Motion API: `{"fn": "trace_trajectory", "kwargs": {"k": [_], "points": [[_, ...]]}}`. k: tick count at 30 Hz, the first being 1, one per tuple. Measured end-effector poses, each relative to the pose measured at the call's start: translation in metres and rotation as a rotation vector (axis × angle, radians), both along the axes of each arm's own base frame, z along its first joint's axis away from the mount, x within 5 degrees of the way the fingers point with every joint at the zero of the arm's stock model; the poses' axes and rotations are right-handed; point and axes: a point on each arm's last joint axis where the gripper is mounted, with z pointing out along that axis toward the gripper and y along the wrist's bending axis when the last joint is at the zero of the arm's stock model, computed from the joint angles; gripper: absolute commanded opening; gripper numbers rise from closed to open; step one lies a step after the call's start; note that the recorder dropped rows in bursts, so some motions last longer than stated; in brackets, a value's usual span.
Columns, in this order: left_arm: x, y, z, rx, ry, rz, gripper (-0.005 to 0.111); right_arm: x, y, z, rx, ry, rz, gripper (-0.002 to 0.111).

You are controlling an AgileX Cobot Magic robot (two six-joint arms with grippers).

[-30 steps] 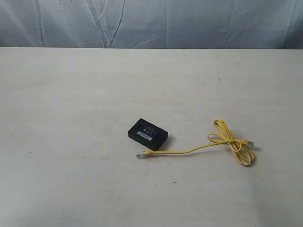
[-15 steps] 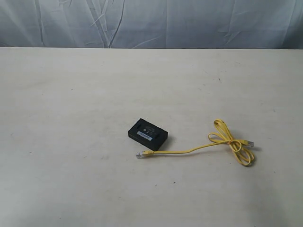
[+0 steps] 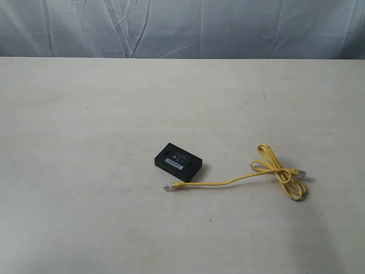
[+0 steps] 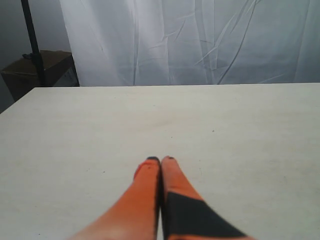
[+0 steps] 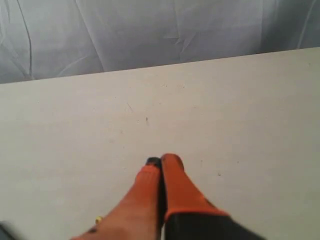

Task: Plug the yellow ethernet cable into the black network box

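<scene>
**Desk:** What's the picture?

**Operator:** My left gripper [image 4: 160, 159] and right gripper [image 5: 161, 161] sit pinched closed and empty over the pale counter [image 3: 85, 114]. The black network box [image 3: 179, 161] and yellow ethernet cable [image 3: 228, 182] lie untouched, clear of both. Only a yellow fleck [image 5: 98, 219], likely the cable, shows close beside the right gripper, back from its tip.

**Desk:** What could go wrong?

**Operator:** I judge the box light, so unbraced it could slide when I push. The clear plug [image 3: 169, 186], just beside the box, may twist if I pinch cord instead. The tied loop [image 3: 279, 171] could drag.
</scene>
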Motion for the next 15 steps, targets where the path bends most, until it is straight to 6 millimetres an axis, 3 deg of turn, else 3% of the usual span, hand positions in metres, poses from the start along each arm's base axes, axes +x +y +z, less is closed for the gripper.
{"fn": "trace_trajectory", "kwargs": {"k": [10,15], "points": [[0.0,0.0,0.0,0.0,0.0,0.0,0.0,0.005,0.002,-0.001,0.038,-0.004,0.001,-0.001],[0.0,0.0,0.0,0.0,0.0,0.0,0.0,0.021,0.018,0.0,-0.03,0.196,0.123,-0.001]]}}
